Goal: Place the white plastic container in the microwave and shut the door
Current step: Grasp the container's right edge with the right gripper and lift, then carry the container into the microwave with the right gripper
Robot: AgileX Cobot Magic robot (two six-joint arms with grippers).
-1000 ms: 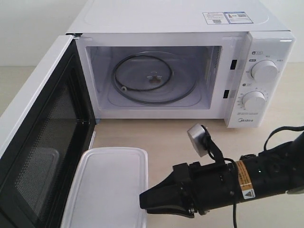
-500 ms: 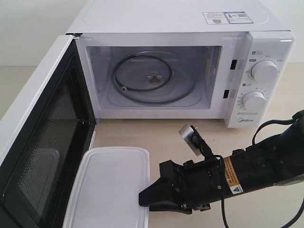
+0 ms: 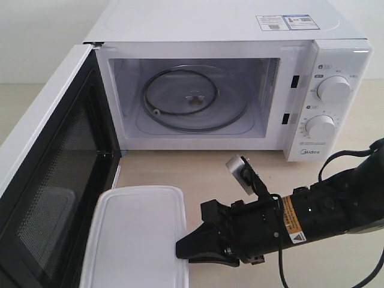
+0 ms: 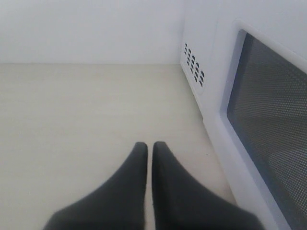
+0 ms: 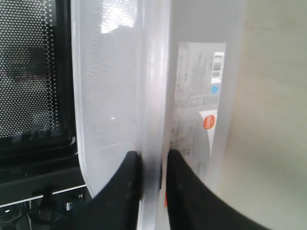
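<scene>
I have the right arm laid low and almost level over the counter (image 3: 198, 174). It comes in from the counter's right edge, and the forearm slopes down slightly toward the wrist. The right claw (image 3: 180, 251) points at the long side of the white plastic container (image 3: 138, 234) and meets it at the lid's rim.

In the right wrist view the two black fingers (image 5: 129, 177) stand either side of that rim. One is over the flat lid and the other is against the side wall, just below the label (image 5: 196, 96) with its red mark. They are drawn in close, but a thin dark line shows beside one finger, so I cannot tell whether they have bitten or only bracket the rim.

The container lies flat with its lid on at the counter's front edge. It is outside the microwave (image 3: 240, 24), just beside the lower edge of the door (image 3: 66, 174). The door is swung wide open with its black mesh face toward the container. The oven cavity holds only the glass turntable (image 3: 195, 99).

The left arm does not show in the exterior view. Its wrist view shows the left claw (image 4: 149, 148) clenched, the fingertips a hair apart with nothing between them. It hangs over bare counter near the door's outer face and the vent holes in the oven's side.
</scene>
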